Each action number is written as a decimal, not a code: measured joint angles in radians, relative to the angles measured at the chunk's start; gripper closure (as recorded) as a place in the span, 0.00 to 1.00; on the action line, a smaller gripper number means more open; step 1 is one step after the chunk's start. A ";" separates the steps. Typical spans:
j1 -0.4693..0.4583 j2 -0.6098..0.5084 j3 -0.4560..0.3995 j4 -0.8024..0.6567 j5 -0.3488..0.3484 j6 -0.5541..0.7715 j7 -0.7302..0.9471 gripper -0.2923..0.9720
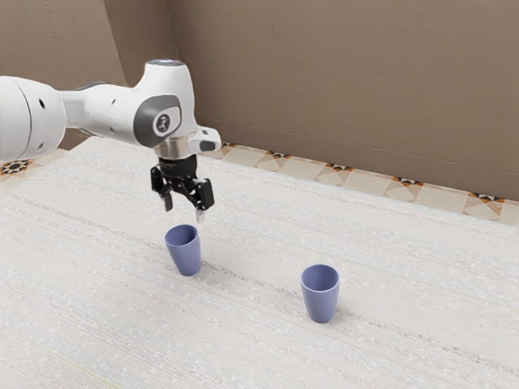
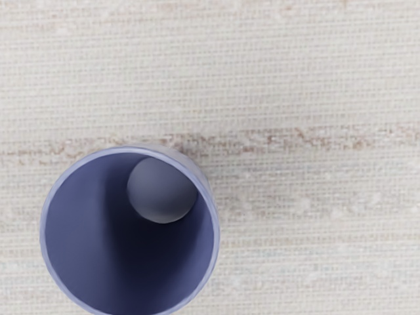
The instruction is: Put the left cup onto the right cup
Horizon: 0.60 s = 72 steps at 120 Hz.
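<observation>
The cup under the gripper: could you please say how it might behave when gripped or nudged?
The cup looks empty and thin-walled in the wrist view, so probably light. Its base is narrower than its rim, so a sideways nudge could tip it.

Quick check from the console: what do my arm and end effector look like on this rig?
The arm is glossy white with rounded, bulbous links. A grey round cap bearing a small white mark sits on the last link. The end effector is black and blocky, with two short fingers.
</observation>
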<state>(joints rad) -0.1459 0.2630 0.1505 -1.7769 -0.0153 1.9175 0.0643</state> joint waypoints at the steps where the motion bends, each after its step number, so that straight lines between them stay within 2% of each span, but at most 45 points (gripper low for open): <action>1: 0.000 0.001 0.000 0.000 -0.001 0.001 0.000 0.23; 72: 0.000 0.069 -0.006 -0.006 -0.025 0.049 -0.003 0.23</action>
<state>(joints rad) -0.1458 0.3320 0.1442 -1.7834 -0.0402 1.9663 0.0615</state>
